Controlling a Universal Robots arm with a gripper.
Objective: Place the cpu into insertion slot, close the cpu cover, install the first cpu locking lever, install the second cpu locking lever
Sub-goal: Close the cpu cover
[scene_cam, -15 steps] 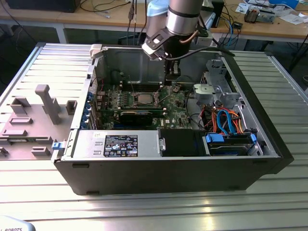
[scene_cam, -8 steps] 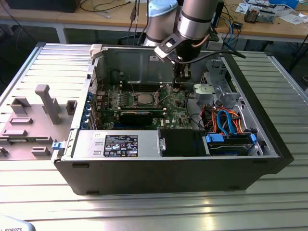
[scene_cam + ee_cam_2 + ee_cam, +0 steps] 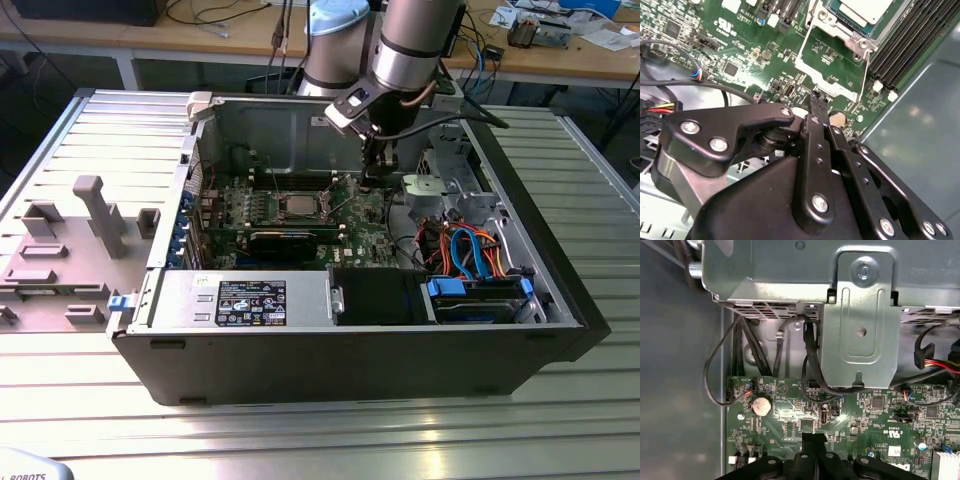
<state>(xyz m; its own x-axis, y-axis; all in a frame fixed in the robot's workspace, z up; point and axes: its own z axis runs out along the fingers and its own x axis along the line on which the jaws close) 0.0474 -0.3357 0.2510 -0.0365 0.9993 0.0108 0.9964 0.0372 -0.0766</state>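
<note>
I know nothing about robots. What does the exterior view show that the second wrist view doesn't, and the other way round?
Exterior view, not the second wrist view: the whole open computer case on a slatted metal table, the silver robot arm reaching in, and blue and orange cables.

Second wrist view, not the exterior: the coin cell battery beside the shut end effector, whose bolted black linkage is seen close up.

Both: the green motherboard, the cpu framed by its cpu cover, and the end effector.
</note>
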